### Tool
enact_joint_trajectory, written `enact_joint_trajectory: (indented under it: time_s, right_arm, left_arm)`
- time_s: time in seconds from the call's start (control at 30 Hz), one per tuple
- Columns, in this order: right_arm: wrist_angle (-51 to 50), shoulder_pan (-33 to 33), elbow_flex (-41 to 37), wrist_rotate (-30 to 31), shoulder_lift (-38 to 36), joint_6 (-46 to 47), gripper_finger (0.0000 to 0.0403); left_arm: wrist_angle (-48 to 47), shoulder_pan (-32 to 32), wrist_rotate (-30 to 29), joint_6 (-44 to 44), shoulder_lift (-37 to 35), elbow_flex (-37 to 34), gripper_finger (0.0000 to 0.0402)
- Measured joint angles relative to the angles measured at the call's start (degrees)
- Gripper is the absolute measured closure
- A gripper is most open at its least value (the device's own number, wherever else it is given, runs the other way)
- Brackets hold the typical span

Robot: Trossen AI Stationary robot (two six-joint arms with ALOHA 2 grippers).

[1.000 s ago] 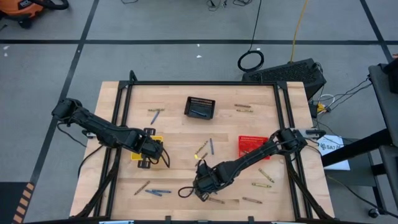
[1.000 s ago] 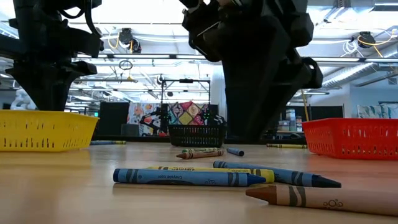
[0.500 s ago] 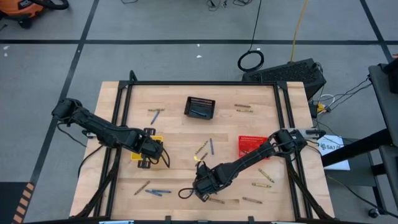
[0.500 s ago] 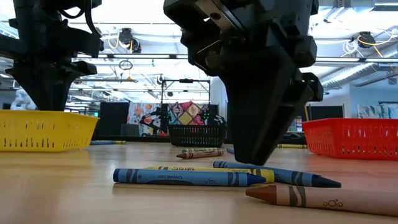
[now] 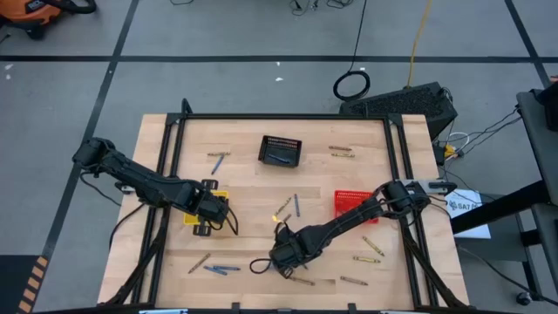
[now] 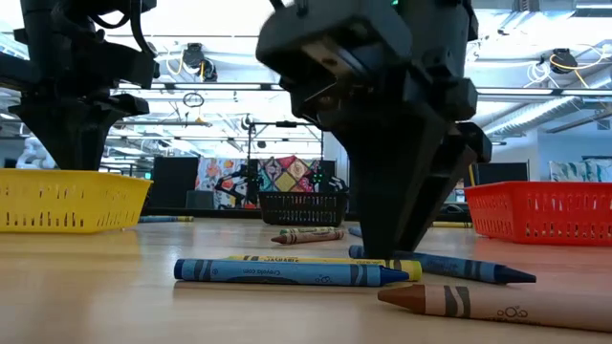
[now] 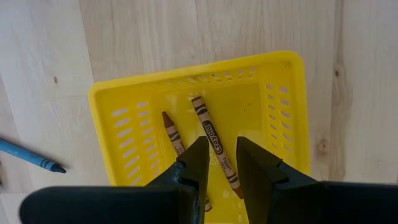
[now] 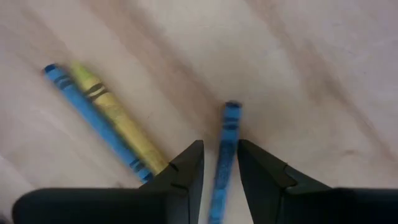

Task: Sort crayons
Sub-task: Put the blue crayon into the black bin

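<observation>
Crayons lie scattered over the wooden table. My right gripper points down near the front middle, open, with its fingers on either side of a blue crayon that lies flat on the wood; its tip points toward the table's right. A blue crayon and a yellow crayon lie side by side close by. My left gripper hangs open over the yellow basket, which holds two brown crayons. My right gripper comes at the blue crayon from above, pointing down, one finger on each long side of it, so the fingers lie across it. The crayon lies flat on the table. I cannot tell whether the fingers touch it.
A black basket stands at the far middle and a red basket at the right. Loose crayons lie near the front left, the front right and the far edge. A brown crayon lies nearest the front.
My right gripper has gone down toward the table until its fingertips reach the wood around the blue crayon. That crayon has slid a little toward the table's right.
</observation>
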Motion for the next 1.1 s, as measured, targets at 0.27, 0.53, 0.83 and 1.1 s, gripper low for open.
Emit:
enact_joint_trajectory:
  time_s: [0.27,0.53,0.83,1.1]
  right_arm:
    - [-0.4,-1.0,-2.1,0.1,-0.3,-0.1,0.0344]
    - [-0.2,-1.7,-3.2,-1.1,-0.3,-0.9,0.0395]
    - [-1.1,-2.6,-3.5,-1.1,-2.3,-3.7,0.0401]
    - [-5.7,-6.2,-3.4,4.9,-8.7,-10.2,0.0402]
  left_arm:
    - [0.0,0.0,0.0,0.0,0.0,0.0,0.0327]
    - [0.0,0.0,0.0,0.2,0.0,0.0,0.0327]
    - [0.0,0.0,0.0,0.4,0.0,0.0,0.0327]
    - [0.5,0.0,0.0,0.0,0.0,0.0,0.0327]
